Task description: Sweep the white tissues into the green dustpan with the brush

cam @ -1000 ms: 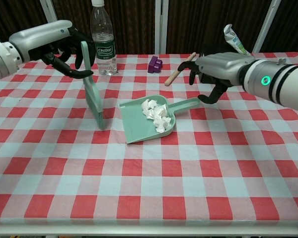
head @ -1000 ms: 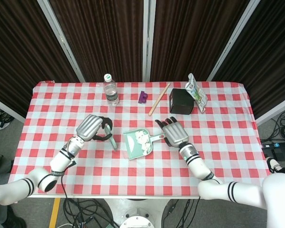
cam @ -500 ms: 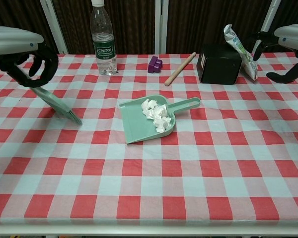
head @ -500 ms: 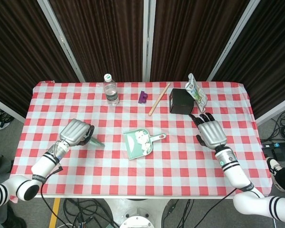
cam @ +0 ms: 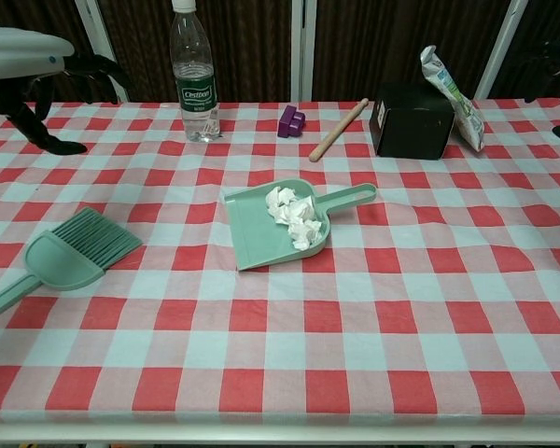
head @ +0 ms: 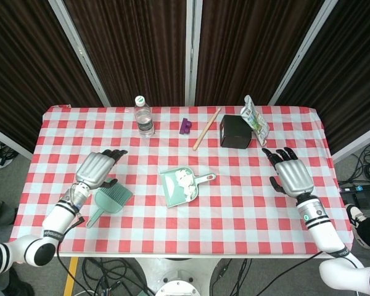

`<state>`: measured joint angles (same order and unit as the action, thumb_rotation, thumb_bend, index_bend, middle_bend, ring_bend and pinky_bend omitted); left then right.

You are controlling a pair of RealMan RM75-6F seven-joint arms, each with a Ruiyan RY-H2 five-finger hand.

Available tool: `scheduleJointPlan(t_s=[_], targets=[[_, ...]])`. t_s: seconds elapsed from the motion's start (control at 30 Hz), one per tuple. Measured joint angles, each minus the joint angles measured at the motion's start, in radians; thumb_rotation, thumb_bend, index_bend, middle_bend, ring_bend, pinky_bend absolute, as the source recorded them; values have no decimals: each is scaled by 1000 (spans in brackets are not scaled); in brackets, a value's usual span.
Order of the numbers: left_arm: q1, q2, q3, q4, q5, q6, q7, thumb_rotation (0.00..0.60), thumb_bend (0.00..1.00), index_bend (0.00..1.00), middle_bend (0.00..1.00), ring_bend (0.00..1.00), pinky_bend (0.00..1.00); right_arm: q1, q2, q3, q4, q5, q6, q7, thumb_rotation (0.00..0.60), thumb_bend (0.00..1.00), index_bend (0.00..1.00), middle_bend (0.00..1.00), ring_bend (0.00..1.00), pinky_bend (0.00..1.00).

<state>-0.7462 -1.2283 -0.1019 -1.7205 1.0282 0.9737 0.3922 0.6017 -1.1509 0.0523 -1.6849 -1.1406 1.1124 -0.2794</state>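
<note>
The green dustpan point(head: 175, 187) point(cam: 261, 233) lies at the table's middle with white tissues point(head: 184, 179) point(cam: 294, 213) crumpled inside it. The green brush point(head: 109, 201) point(cam: 70, 252) lies flat on the cloth at the left, bristles toward the dustpan. My left hand point(head: 95, 168) point(cam: 33, 70) hovers just above and behind the brush, fingers spread, holding nothing. My right hand point(head: 291, 172) is far right of the dustpan, open and empty; the chest view catches only a dark sliver of it at the right edge.
Along the far edge stand a water bottle point(head: 143, 116) point(cam: 192, 75), a purple block point(head: 185, 126) point(cam: 291, 120), a wooden stick point(head: 206, 129) point(cam: 338, 129), a black box point(head: 235, 131) point(cam: 411, 121) and a snack bag point(head: 254, 119) point(cam: 451, 86).
My left hand let go of the brush, which now lies flat on the cloth. My right hand drew back from the dustpan handle to the right side.
</note>
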Motion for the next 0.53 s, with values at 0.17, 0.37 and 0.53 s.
scheduleJointPlan(t_s=[0.17, 0.37, 0.53], targets=[[81, 42, 7, -10, 22, 77, -90, 600, 260, 137, 191, 243, 430, -56, 50, -7, -1, -61, 62, 62, 600, 376, 133, 274, 124, 134], [249, 70, 55, 20, 63, 258, -169, 600, 211, 142, 192, 211, 337, -168, 91, -33, 44, -172, 193, 237, 600, 377, 131, 201, 19, 82], [417, 76, 112, 62, 100, 425, -226, 600, 204, 157, 191, 185, 283, -301, 98, -60, 109, -233, 333, 380, 600, 377, 101, 170, 6, 69]])
